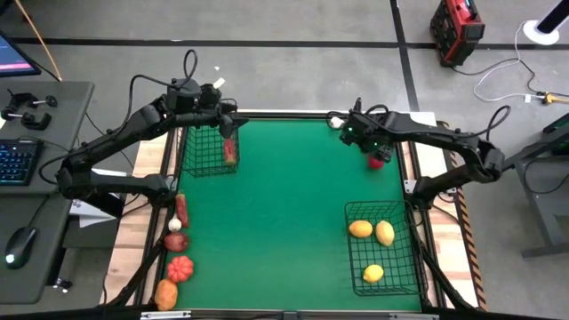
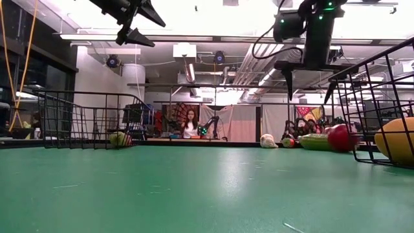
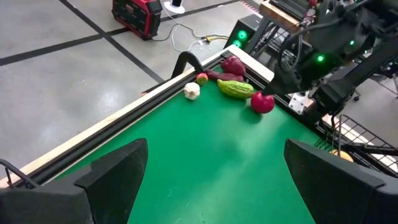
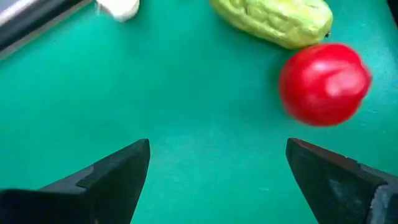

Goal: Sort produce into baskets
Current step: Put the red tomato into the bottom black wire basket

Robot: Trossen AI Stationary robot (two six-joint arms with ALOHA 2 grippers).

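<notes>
At one o'clock on the green tabletop (image 1: pixel 284 213), right tool (image 4: pixel 217 165) spread, hovering near red tomato (image 4: pixel 323 83) to pick. Left tool (image 3: pixel 214 171) spread above smaller basket (image 1: pixel 210 151), eleven o'clock.

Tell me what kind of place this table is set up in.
Probably a robotics lab or workshop, not a kitchen. The green table stands on a bare concrete floor marked with dark tape lines, a keyboard and mouse sit on a desk beside it, and exposed ceiling ducts show across the room.
</notes>
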